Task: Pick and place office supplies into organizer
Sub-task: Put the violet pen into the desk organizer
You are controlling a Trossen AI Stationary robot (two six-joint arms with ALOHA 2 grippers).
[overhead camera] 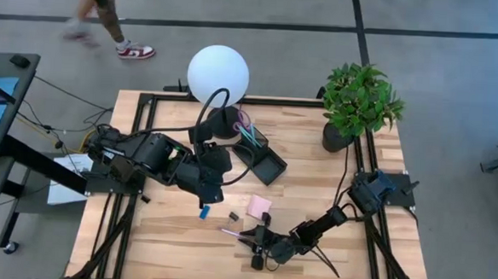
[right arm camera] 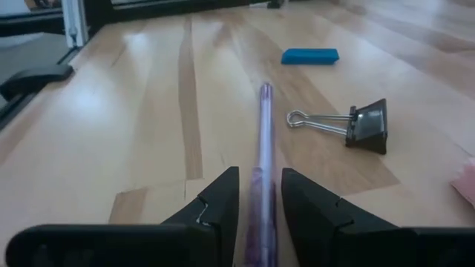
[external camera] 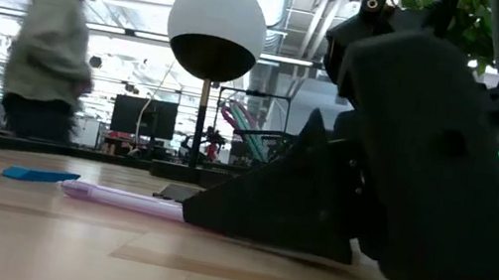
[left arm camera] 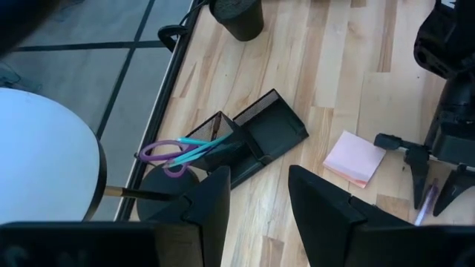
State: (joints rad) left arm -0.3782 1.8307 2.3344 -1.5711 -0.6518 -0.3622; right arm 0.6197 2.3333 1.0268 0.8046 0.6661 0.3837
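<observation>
The purple pen (right arm camera: 264, 141) lies flat on the tabletop (overhead camera: 167, 238) near its front edge, with the right gripper (right arm camera: 260, 194) low around its end, one finger on each side but not yet pinching the barrel. Just beside it sit the black clip (right arm camera: 356, 123) and the blue block (right arm camera: 309, 55), with the pink sticky-note pad (overhead camera: 259, 207) close by. Farther back, the organizer (left arm camera: 256, 137) holds the purple-handled scissors (left arm camera: 169, 153) and a teal pen (left arm camera: 199, 140) in its cup section. The left gripper (left arm camera: 258, 208), fingers spread, hovers near the organizer.

Pale smooth wooden table (overhead camera: 167, 229), black mesh-metal organizer (left arm camera: 267, 133), glossy purple pen (right arm camera: 263, 148)
</observation>
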